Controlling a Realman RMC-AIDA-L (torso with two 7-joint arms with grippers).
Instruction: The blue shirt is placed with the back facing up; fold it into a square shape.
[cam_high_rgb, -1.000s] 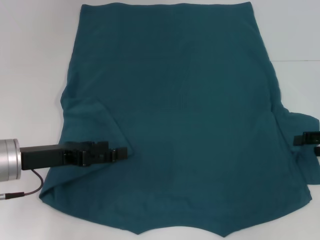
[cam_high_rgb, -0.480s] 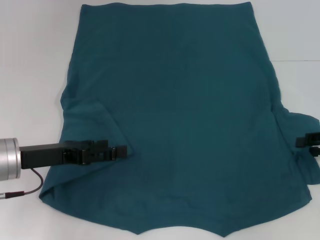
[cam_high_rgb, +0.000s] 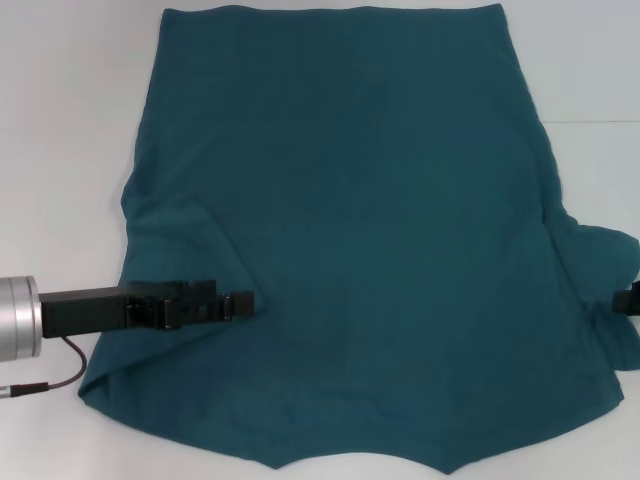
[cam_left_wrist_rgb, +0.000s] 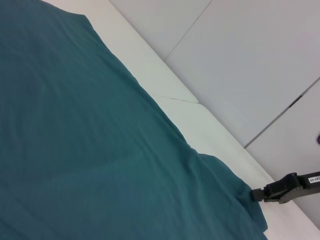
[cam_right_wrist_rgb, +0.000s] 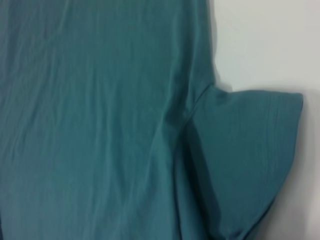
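Note:
The blue shirt (cam_high_rgb: 370, 230) lies flat on the white table, plain side up, hem at the far edge. Its left sleeve (cam_high_rgb: 180, 250) is folded inward over the body. My left gripper (cam_high_rgb: 240, 303) reaches in low from the left, its tip at the point of that folded sleeve. The right sleeve (cam_high_rgb: 600, 250) still sticks out sideways, and the right wrist view shows the right sleeve (cam_right_wrist_rgb: 250, 165) spread on the table. My right gripper (cam_high_rgb: 630, 298) barely shows at the right edge, its tip over that sleeve's outer end; the left wrist view shows the right gripper (cam_left_wrist_rgb: 257, 195) at the cloth's edge.
Bare white table (cam_high_rgb: 70, 150) surrounds the shirt on the left, right and far side. A seam in the table (cam_high_rgb: 600, 122) runs along the right. The left arm's cable (cam_high_rgb: 60, 375) trails beside the shirt's near left corner.
My right gripper has drawn back to the right, nearly out of the head view. My left gripper has stayed still. The shirt has not moved.

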